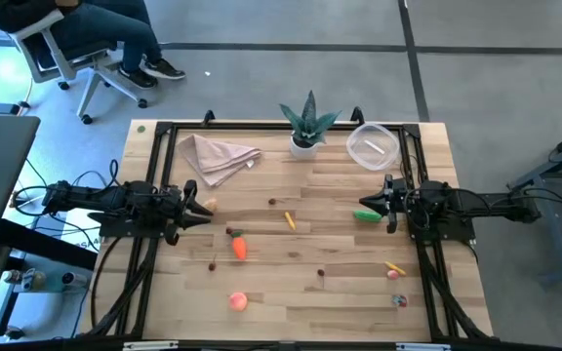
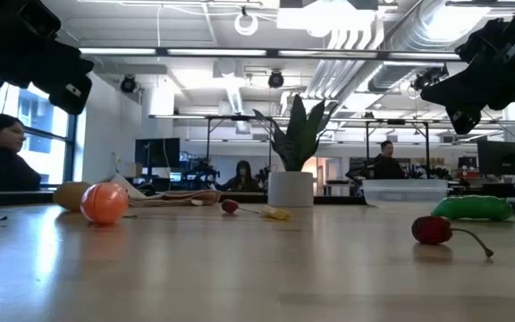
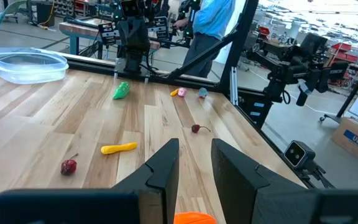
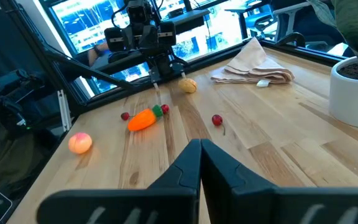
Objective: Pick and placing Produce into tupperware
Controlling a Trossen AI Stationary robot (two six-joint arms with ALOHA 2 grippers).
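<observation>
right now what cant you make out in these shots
- What the pale strip in the tupperware is: high view, too small.
- What the tiny pieces near the table's front edge are: too small.
- The carrot: left wrist view, cut off by the edge, behind the left gripper.

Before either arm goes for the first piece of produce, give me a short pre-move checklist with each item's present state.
1. Tupperware upright on the table, ready to receive: ok; it holds only what looks like a pale strip, no other produce.
2. Left hand free of any item: ok, its fingers stand slightly apart with nothing between them.
3. Right hand free: ok, shut on nothing; it must open before grasping.
4. Green pod within easy reach of the right hand: ok, it lies just beside the fingertips.
5. Carrot unobstructed for the left hand: ok, lying on the wood with a cherry against its green top.
6. Potted plant clear of the path to the tupperware: cannot tell, it stands close beside it.
</observation>
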